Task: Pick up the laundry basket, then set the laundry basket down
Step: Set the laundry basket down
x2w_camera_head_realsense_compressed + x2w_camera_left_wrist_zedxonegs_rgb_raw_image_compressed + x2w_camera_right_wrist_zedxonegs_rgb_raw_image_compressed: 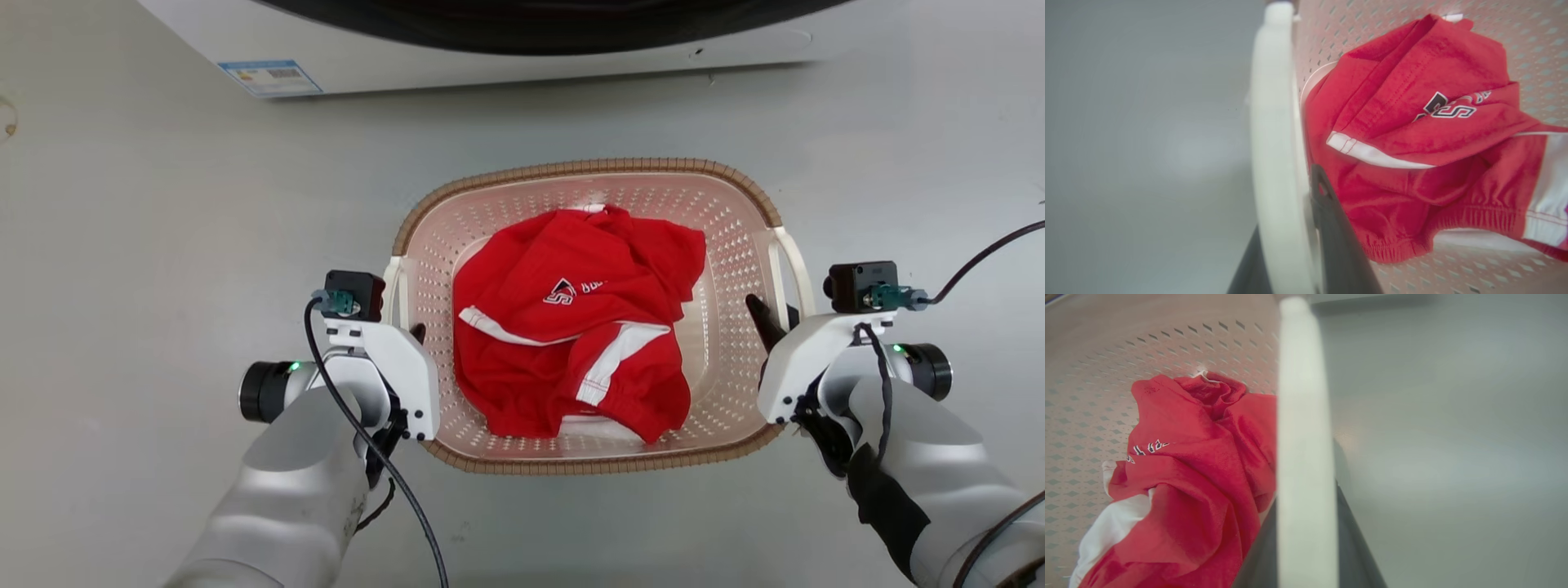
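The laundry basket [588, 169], pale pink and perforated with a brown woven-look rim, sits in the middle of the head view, over the grey floor. A crumpled red garment with white stripes [571, 327] lies inside it. My left gripper [406, 328] is shut on the basket's white left handle [1274, 134], with a dark finger [1333, 232] on either side of the bar. My right gripper [778, 315] is shut on the white right handle [1304, 449] in the same way. Whether the basket rests on the floor or hangs above it, I cannot tell.
A white washing machine [490, 57] with a dark door and a blue-edged label [269, 77] stands just beyond the basket. Bare grey floor [122, 245] lies on both sides. Black cables [980, 257] trail from both wrists.
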Robot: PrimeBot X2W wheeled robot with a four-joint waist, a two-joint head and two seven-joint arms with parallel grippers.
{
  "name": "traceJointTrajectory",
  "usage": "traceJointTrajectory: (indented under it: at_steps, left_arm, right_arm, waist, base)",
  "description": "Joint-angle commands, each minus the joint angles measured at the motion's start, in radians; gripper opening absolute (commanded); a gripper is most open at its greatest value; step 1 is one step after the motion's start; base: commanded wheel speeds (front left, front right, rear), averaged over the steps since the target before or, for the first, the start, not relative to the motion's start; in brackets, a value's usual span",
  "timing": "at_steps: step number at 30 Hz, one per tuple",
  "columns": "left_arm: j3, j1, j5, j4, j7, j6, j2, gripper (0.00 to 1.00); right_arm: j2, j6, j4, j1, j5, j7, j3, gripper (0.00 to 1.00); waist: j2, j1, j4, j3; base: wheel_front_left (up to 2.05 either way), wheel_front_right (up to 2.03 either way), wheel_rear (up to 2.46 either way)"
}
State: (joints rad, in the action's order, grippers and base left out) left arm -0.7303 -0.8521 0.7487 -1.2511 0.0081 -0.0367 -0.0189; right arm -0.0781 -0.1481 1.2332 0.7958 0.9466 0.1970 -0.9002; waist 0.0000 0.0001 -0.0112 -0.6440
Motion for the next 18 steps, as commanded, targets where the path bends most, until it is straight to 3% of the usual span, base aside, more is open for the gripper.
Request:
traceJointTrajectory:
  at_steps: [1,18]
  left_arm:
    - [0.024,-0.018,-0.014,-0.04,-0.012,0.044,-0.145,0.0]
    - [0.011,-0.168,-0.025,-0.04,-0.111,0.03,-0.124,0.0]
  right_arm:
    - [0.128,0.017,0.058,-0.02,-0.015,0.021,0.006,0.0]
    - [0.128,0.017,0.058,0.101,-0.129,0.06,0.103,0.0]
  waist:
    - [0.0,0.0,0.007,-0.042]
    - [0.0,0.0,0.036,-0.232]
  base:
    - [0.0,0.0,0.0]
    - [0.0,0.0,0.0]
